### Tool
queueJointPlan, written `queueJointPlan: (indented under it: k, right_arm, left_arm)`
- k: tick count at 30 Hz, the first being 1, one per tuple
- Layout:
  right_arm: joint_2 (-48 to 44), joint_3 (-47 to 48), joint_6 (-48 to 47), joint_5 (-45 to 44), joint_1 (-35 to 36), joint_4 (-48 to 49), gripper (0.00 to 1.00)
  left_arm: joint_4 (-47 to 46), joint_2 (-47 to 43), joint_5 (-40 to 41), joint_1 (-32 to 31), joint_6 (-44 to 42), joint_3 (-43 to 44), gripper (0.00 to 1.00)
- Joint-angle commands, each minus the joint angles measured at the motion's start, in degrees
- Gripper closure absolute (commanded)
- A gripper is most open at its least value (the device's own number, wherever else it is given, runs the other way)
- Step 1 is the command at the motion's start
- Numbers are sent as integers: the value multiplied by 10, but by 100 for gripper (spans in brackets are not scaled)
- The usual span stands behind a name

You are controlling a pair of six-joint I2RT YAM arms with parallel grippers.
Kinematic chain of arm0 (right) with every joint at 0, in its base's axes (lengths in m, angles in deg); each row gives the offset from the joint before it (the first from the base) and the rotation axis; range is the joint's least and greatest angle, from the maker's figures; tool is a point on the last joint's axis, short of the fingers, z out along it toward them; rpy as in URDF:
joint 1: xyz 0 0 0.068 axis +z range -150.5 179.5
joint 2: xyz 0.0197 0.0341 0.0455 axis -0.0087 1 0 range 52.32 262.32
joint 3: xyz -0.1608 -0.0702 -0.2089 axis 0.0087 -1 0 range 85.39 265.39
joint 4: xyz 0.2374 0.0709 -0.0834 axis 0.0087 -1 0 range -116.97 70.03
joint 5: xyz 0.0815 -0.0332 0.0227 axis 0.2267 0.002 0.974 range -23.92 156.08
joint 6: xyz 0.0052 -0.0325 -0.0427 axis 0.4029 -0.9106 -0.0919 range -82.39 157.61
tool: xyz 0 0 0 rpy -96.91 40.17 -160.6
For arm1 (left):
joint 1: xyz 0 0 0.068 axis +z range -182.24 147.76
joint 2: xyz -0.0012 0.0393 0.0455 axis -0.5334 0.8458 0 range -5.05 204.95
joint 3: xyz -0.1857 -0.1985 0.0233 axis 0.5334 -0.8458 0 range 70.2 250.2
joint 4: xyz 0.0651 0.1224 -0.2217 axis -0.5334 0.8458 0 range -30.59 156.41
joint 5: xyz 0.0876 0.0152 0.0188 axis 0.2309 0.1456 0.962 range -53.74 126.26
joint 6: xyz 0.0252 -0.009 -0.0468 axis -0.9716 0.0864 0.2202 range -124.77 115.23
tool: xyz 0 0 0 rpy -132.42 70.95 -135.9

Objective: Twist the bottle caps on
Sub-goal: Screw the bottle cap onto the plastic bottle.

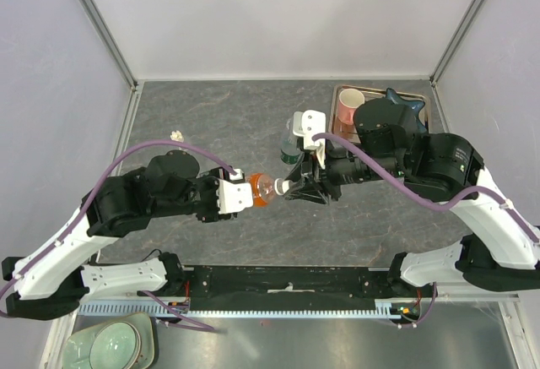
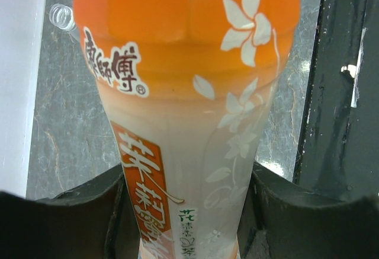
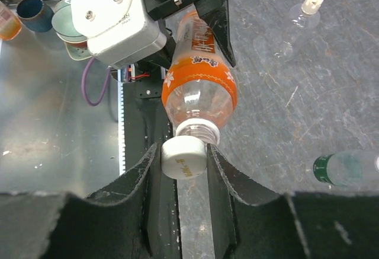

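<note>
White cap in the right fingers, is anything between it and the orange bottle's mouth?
Nothing visible stands between them. The white cap, pinched in the right fingers, is already up against the open threaded neck of the orange bottle, sitting slightly off to one side of it.

Orange bottle [image 3: 198,87] has an orange label band with a white flower pattern and dark red characters outlined in white. Lower down the wrap is pale and milky, with an orange strip of white characters and small green print. Cap [image 3: 183,158] is white, faint yellowish print on top. Second bottle [image 3: 349,168] is clear with a dark green end. Tiny bottle [image 3: 299,19] is clear with a whitish top. Table [image 1: 211,124] is dark grey with pale marbled veins. Left gripper [image 1: 251,192] has black fingers and white housing; right gripper [image 1: 291,189] is the same. Mug [image 1: 349,103] is pink. Bowls [image 1: 110,344] are pale green.
</note>
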Motion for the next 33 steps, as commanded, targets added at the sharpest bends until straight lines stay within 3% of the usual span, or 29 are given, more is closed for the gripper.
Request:
queueJointPlan:
  k: [1, 9, 33]
  right_arm:
    - [-20, -7, -17, -50, 0, 40, 70]
    - [-31, -24, -26, -63, 1, 57, 71]
    - [-9, -17, -26, 80, 1, 0, 64]
  left_arm:
    - [-18, -2, -24, 0, -12, 16, 48]
    - [-19, 2, -29, 2, -8, 24, 48]
    - [-32, -8, -22, 15, -6, 16, 48]
